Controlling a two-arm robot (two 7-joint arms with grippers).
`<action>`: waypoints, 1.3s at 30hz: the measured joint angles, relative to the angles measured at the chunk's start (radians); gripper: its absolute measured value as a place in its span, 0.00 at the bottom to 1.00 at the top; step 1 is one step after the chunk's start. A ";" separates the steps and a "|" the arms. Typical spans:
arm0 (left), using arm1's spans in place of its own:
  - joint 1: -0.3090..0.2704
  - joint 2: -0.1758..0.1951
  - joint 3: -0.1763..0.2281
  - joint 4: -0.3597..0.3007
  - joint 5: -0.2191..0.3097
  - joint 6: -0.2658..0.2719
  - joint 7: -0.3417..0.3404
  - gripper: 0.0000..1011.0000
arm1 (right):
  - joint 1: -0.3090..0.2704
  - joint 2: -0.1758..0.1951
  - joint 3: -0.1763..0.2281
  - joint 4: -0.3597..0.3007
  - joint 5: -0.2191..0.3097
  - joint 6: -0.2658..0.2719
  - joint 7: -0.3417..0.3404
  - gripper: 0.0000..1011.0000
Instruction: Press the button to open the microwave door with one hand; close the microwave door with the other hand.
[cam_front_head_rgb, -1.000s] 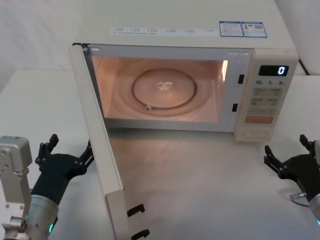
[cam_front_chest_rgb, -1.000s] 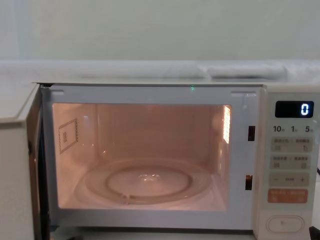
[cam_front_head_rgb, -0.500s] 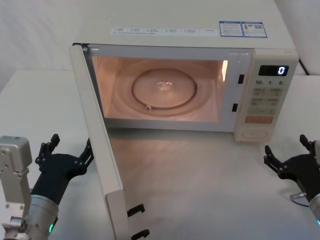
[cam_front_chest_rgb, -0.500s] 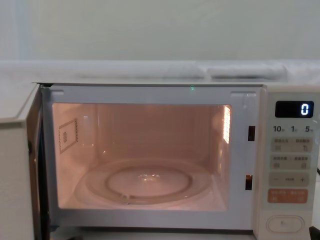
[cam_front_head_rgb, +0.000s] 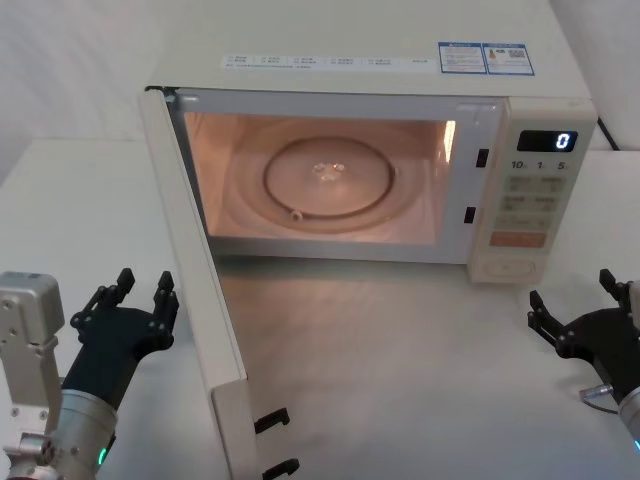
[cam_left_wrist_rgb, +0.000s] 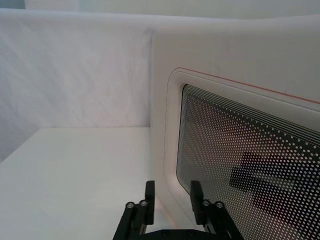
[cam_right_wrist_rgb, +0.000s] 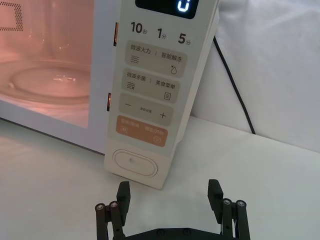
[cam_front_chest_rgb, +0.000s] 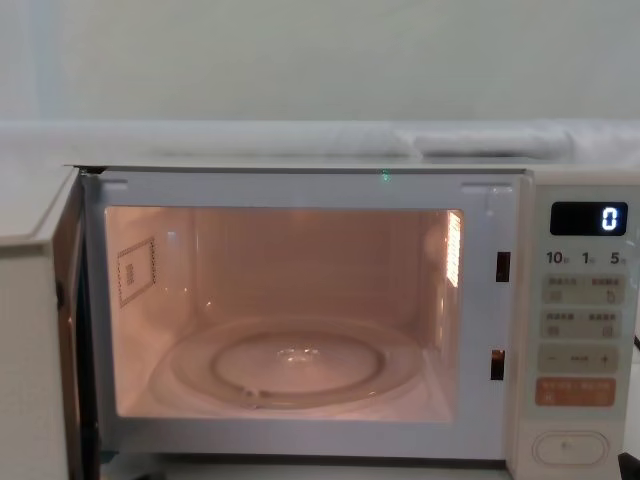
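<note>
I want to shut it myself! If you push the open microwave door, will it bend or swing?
The microwave door probably swings stiffly on its hinge: it looks like a flat, rigid panel. The left gripper, beside its outer face, could likely push it easily. The microwave looks boxy, so unlikely to tip.

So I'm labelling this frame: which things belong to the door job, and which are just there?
Job:
- microwave
- microwave door, swung open
- button
- left end effector, behind the door
- right end effector, open

Just there:
- glass turntable
- black cable
- table
</note>
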 joint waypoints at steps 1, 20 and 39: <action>0.000 0.000 0.000 0.000 0.000 0.000 0.000 0.47 | 0.000 0.000 0.000 0.000 0.000 0.000 0.000 0.99; 0.000 0.000 0.000 0.000 0.000 0.000 0.000 0.00 | 0.000 0.000 0.000 0.000 0.000 0.000 0.000 0.99; 0.009 -0.019 -0.017 -0.007 0.016 -0.007 -0.005 0.00 | 0.000 0.000 0.000 0.000 0.000 0.000 0.000 0.99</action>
